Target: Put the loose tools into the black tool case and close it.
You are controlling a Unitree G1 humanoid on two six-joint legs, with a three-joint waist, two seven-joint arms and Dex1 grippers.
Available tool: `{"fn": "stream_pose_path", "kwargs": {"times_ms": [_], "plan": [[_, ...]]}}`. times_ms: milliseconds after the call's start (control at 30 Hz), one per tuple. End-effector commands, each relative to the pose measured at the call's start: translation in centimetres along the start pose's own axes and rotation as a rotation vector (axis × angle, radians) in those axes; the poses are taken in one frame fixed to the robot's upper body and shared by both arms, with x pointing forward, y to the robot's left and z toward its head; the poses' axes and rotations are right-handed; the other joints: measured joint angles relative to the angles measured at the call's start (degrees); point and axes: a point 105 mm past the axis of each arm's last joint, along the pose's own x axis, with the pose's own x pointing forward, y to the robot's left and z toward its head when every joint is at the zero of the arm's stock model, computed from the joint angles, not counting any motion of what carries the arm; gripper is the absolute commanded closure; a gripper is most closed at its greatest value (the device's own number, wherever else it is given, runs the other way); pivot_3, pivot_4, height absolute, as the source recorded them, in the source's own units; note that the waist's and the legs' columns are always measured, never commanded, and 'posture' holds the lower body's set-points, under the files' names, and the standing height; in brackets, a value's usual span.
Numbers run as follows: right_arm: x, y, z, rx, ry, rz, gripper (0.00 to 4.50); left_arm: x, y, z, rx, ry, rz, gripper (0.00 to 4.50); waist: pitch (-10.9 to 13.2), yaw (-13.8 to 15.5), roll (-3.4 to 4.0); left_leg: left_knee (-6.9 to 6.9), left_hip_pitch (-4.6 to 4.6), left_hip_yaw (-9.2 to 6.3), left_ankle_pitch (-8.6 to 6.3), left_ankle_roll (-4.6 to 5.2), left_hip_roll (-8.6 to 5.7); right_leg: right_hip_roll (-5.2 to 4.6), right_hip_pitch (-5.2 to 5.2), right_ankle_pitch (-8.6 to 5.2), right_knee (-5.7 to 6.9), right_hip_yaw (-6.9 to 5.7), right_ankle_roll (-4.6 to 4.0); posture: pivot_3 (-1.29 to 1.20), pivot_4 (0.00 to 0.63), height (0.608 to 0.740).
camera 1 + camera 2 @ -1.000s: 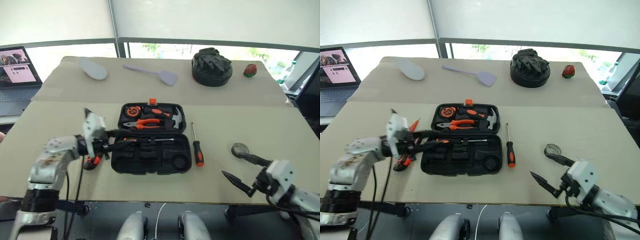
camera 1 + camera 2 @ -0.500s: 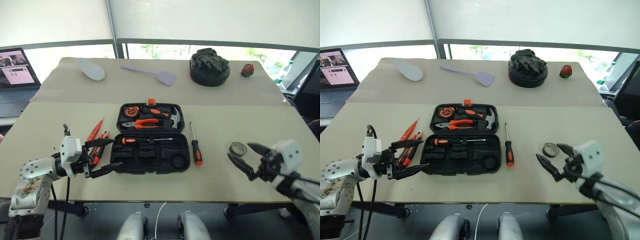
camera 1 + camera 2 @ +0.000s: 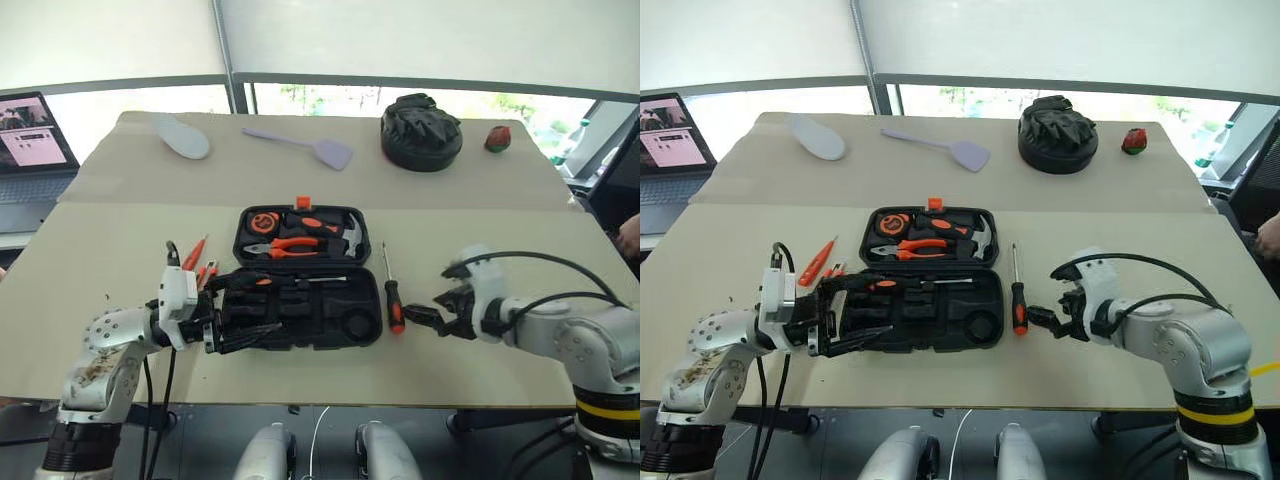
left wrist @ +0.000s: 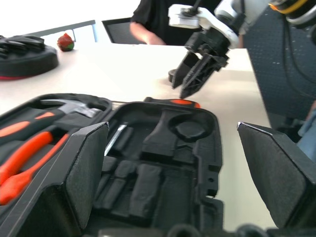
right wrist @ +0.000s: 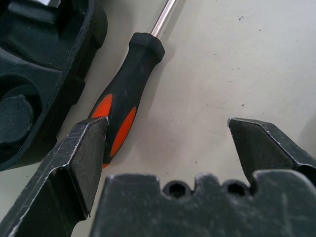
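Observation:
The black tool case point(image 3: 345, 330) lies open in the middle of the table, with one orange-and-black screwdriver point(image 3: 265, 282) in its near half. My left gripper point(image 3: 262, 308) hovers open and empty over the near half's left end. Two orange loose tools point(image 3: 200, 262) lie on the table left of the case. Another screwdriver point(image 3: 392, 290) lies right of the case. My right gripper point(image 3: 432, 312) is open and tipped down just right of its handle point(image 5: 126, 108), which sits beside one finger point(image 5: 84, 153).
Orange pliers and a hammer point(image 3: 300, 235) sit in the case's far half. At the back are a lilac spatula point(image 3: 300, 143), a grey oval piece point(image 3: 185, 137), a round black bag point(image 3: 421, 132) and a small red object point(image 3: 498, 139). A laptop point(image 3: 30, 135) stands far left.
My left gripper opened wide, drew back off the case, then swung in over its left end. My right gripper came left across the table and tipped down beside the screwdriver's handle.

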Motion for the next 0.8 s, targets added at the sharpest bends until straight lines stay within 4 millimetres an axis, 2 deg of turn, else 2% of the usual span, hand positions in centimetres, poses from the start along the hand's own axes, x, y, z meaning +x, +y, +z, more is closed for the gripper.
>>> {"fn": "stream_pose_path", "kwargs": {"times_ms": [33,167,333,800], "plan": [[0.1,0.5,0.6,0.023,-0.007,0.010,0.00,0.2,0.0,0.9,0.038,-0.026,0.001,0.01,0.0,-0.3,0.01,0.00,0.01,0.00,0.00,0.00,-0.01,0.00,-0.01,0.00,0.01,0.02,0.00,0.00,0.150,0.740],[0.6,0.9,0.6,0.019,0.000,-0.007,0.00,0.2,0.0,0.7,0.041,-0.023,0.011,0.01,0.0,-0.3,0.01,0.00,0.00,0.00,0.00,0.00,-0.03,-0.02,-0.01,0.00,0.03,0.01,0.01,0.00,0.150,0.740],[-0.1,0.4,0.8,0.029,-0.004,-0.018,0.00,0.0,-0.3,0.5,0.036,-0.016,0.016,0.01,0.0,-0.4,0.01,0.00,-0.01,-0.01,0.00,0.00,-0.07,-0.07,-0.01,0.00,0.01,0.00,0.02,0.00,0.150,0.740],[2.1,3.4,-0.6,-0.075,0.092,0.013,0.00,0.5,-0.6,-0.1,0.026,-0.028,0.015,0.01,0.0,-0.8,0.01,-0.02,0.00,-0.03,0.00,0.00,-0.05,-0.04,-0.02,0.00,0.00,0.00,0.02,0.00,0.150,0.740]]}}
